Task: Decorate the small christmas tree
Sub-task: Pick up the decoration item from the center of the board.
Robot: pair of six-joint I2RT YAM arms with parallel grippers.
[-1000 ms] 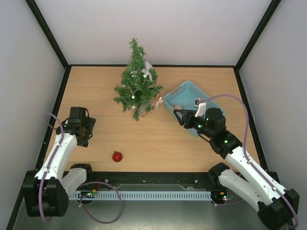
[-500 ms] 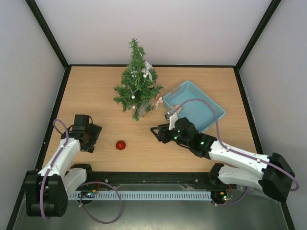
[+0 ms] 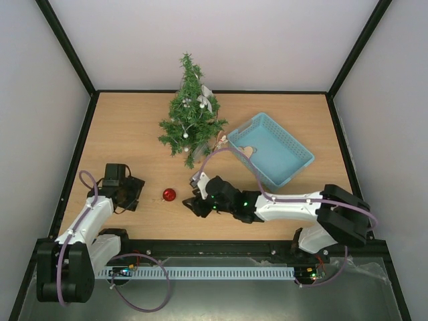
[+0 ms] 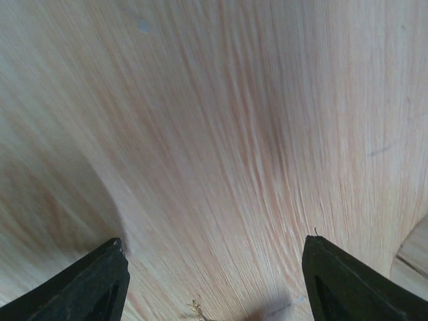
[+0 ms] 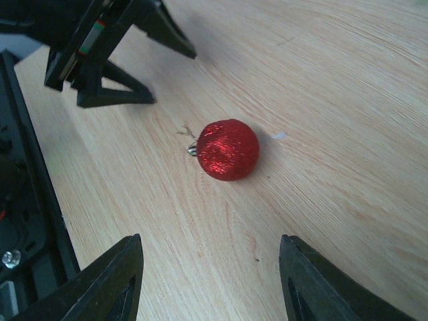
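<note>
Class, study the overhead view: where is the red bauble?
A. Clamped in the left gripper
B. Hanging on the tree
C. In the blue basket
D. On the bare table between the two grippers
D: the red bauble lies on the wooden table, with the left gripper on one side and the right gripper on the other. Both are open and neither touches it.

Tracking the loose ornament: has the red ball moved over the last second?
Yes. The red ball shifted up the view, closer to the small christmas tree.
</note>
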